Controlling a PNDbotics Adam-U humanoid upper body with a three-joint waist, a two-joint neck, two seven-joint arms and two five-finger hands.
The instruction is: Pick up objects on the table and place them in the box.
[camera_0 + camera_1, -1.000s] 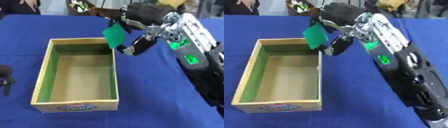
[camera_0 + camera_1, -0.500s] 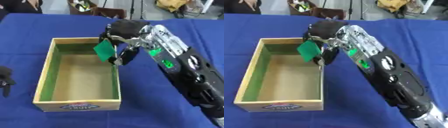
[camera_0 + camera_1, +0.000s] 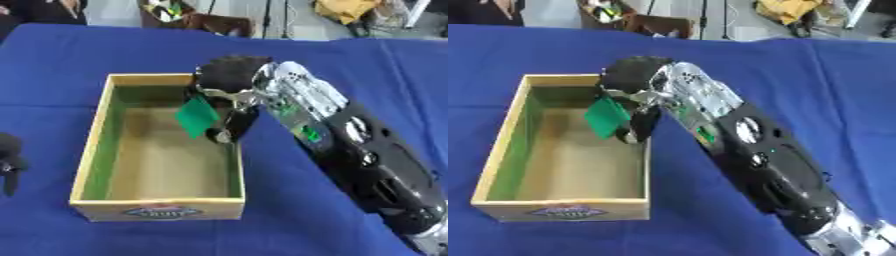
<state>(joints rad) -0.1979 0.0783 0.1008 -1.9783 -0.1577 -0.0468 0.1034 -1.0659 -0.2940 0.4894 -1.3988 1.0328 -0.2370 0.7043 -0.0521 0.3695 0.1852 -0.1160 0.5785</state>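
Right hand (image 3: 229, 87): it's over the upper right part of the box, centre of the frame, fingers curled down and pinching a small green piece. The black and silver arm runs back from it to the lower right corner.
Green piece (image 3: 197, 116): flat, bright green, roughly square, tilted on edge. It hangs from the fingers of the right hand, inside the box's outline, just beside the right wall and clear of the floor as far as the view shows.
Thumb (image 3: 229, 129): a dark digit reaches down past the green piece to the box's right wall; whether it touches the wall cannot be told.
Box (image 3: 94, 145): open wooden box, light rim, green-tinted inner walls and a tan floor, sitting left of centre. There's an oval label on its near wall at the bottom. Nothing else shows inside it.
Left hand (image 3: 9, 160): only a dark sliver at the left edge, level with the box's lower half, well apart from it. Its fingers cannot be told.
Table (image 3: 105, 50): covered in blue cloth, filling nearly the whole frame.
Far edge: mixed clutter along the top, too blurred to name.
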